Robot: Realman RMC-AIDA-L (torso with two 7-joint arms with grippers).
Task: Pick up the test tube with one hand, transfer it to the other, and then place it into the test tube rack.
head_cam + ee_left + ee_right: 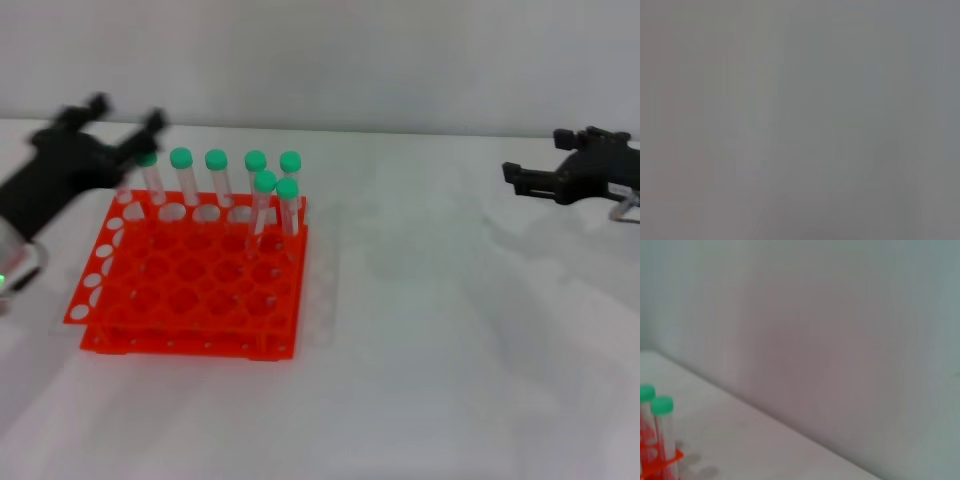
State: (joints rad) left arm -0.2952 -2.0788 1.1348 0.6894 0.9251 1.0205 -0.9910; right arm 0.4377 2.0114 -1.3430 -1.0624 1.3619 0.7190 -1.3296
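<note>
Hovering at the test tube rack's [190, 275] far-left corner, your left gripper [125, 125] stood nearest an upright test tube [150, 180]. Fingers looked apart with no cap between them. Your right gripper [520, 178] waited well right of the rack, its fingers open.

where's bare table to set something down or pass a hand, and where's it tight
Bare table stretches wide between the test tube rack and the right end effector, and along the near edge in front of the rack. It is crowded at the rack's far rows, where green-capped tubes stand close together and the left end effector hangs beside the leftmost tube.
</note>
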